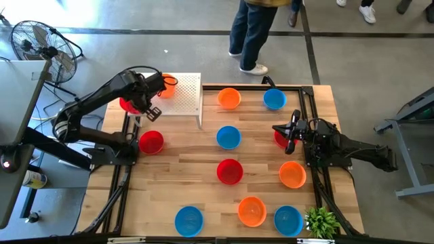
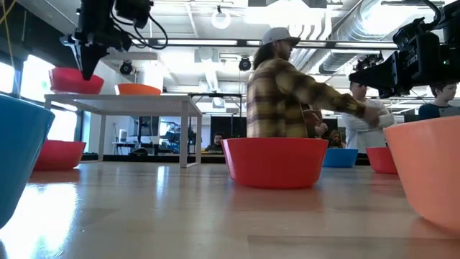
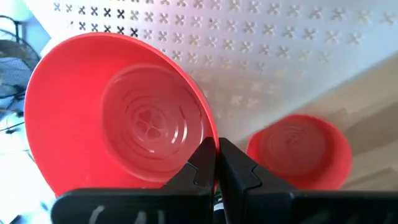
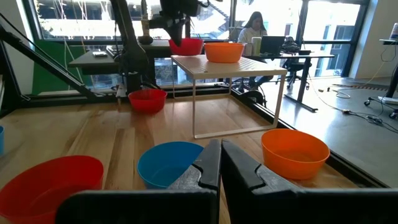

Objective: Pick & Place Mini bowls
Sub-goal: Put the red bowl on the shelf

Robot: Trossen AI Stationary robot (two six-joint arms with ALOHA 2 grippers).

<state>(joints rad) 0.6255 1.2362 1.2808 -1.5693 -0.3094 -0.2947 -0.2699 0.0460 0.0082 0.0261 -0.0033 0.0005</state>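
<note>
Rim-pinched, the small red round plastic bowl (image 3: 118, 118) hangs from the left end effector (image 3: 216, 163) over the white perforated board (image 1: 184, 93); light, stiff, probably slick. Right end effector (image 4: 220, 163) idles, closed, above the counter (image 1: 203, 190).

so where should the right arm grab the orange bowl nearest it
By the rim. The orange bowl sits upright and open on the table, with nothing inside. Probably best to come straight down, one of the fingers inside the thin wall and one outside, on the side facing the right gripper. That gripper is shut, so it must open first.
</note>
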